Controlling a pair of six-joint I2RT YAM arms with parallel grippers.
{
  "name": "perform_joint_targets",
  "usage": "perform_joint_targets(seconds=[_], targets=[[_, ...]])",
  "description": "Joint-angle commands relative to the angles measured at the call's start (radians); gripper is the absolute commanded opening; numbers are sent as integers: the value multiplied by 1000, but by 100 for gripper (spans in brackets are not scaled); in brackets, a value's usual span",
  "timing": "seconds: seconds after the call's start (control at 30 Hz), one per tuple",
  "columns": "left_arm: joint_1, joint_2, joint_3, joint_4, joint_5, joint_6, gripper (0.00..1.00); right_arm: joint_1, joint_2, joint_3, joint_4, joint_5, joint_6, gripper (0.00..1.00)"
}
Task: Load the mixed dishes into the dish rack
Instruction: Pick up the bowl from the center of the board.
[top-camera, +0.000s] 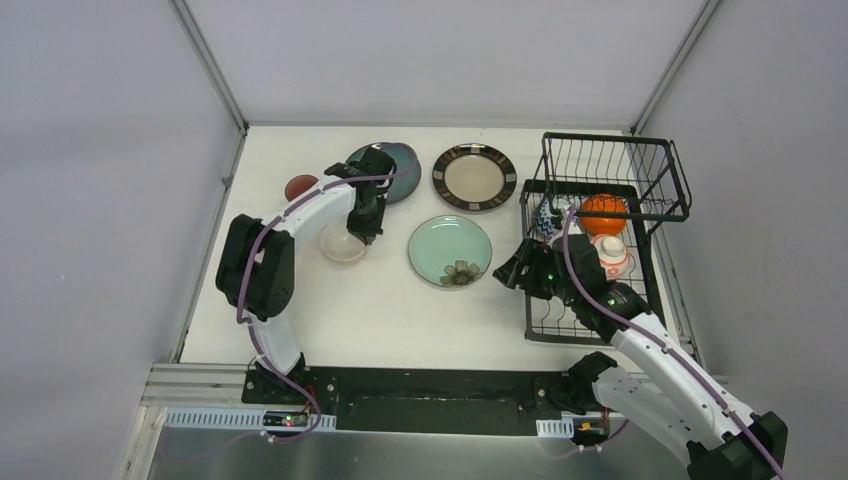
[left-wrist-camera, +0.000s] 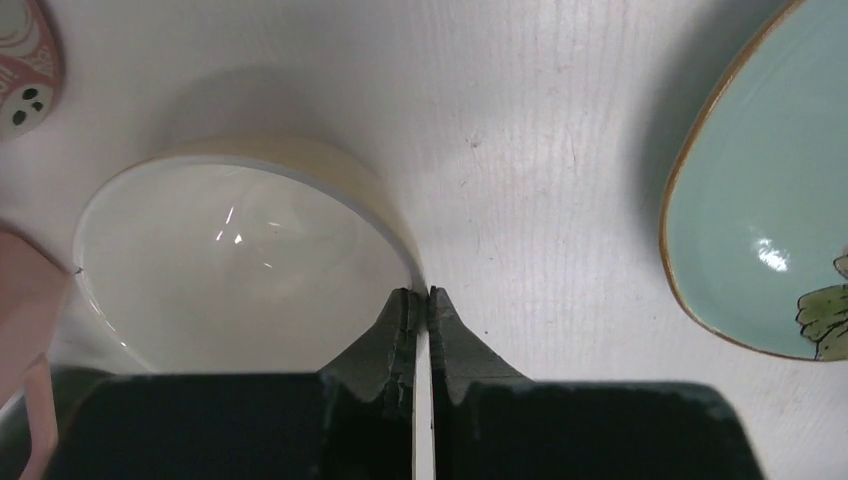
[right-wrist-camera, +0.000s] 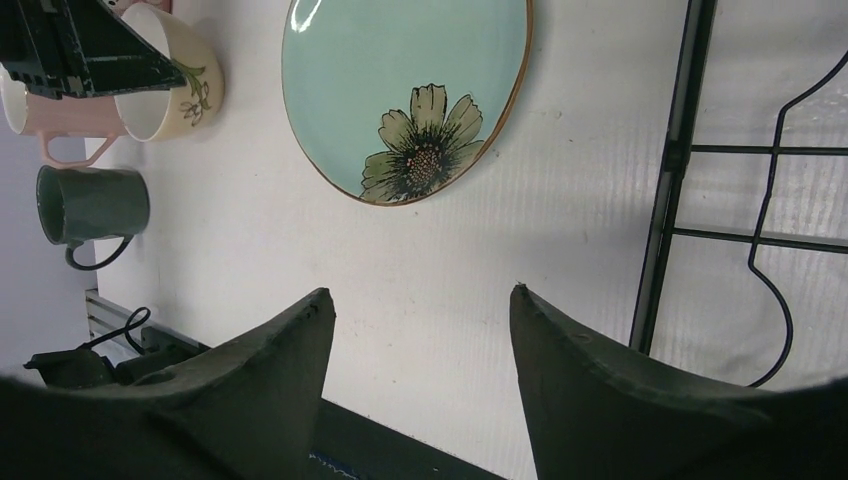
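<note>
White glazed bowl (left-wrist-camera: 240, 250), upright on table (left-wrist-camera: 540, 150), just left of mint plate (left-wrist-camera: 770, 200). Left pincer (left-wrist-camera: 421, 300) was clamped on its near rim, one finger inside, one outside. Judged stiff, light, slick and chippable; the thin rim offered the only hold, so tilting seemed likely on lifting. Right pincer (right-wrist-camera: 420, 292) stood apart, empty, beside rack (right-wrist-camera: 680, 150), well apart from bowl.
</note>
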Motion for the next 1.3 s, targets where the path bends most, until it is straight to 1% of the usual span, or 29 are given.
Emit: perform_joint_targets(seconds=[0.0, 0.1, 0.23, 0.3, 0.33, 0.43, 0.5, 0.63, 0.77, 0.83, 0.93, 1.1, 1.27], targets=[[1, -77, -22, -25, 56, 16, 0, 7, -21, 40, 53, -7, 25, 68], [0, -169, -64, -12, 117, 20, 0, 7, -1, 49, 100, -35, 37, 68], [0, -321, -136, 49, 223, 37, 0, 7, 79, 69, 140, -35, 37, 68], [-1, -392, -174, 95, 297, 55, 0, 7, 127, 72, 171, -196, 175, 80], [-3, -422, -192, 123, 331, 68, 0, 8, 143, 72, 189, -206, 201, 84], [-9, -508, -246, 191, 400, 111, 0, 16, 196, 87, 239, -233, 228, 85], [-10, -552, -277, 223, 425, 135, 0, 23, 236, 125, 221, -234, 243, 85], [-11, -593, -296, 251, 472, 147, 0, 56, 299, 192, 202, -202, 315, 87], [-12, -632, -347, 333, 538, 154, 0, 88, 367, 256, 154, -141, 462, 89], [-11, -659, -376, 377, 574, 172, 0, 103, 414, 304, 120, -142, 515, 90], [-12, -689, -396, 409, 612, 176, 0, 129, 484, 362, 85, -149, 561, 91], [-15, -714, -417, 434, 639, 170, 0, 180, 580, 421, 89, -144, 624, 100], [-21, -722, -439, 441, 646, 166, 0, 205, 649, 496, 58, -131, 670, 100]])
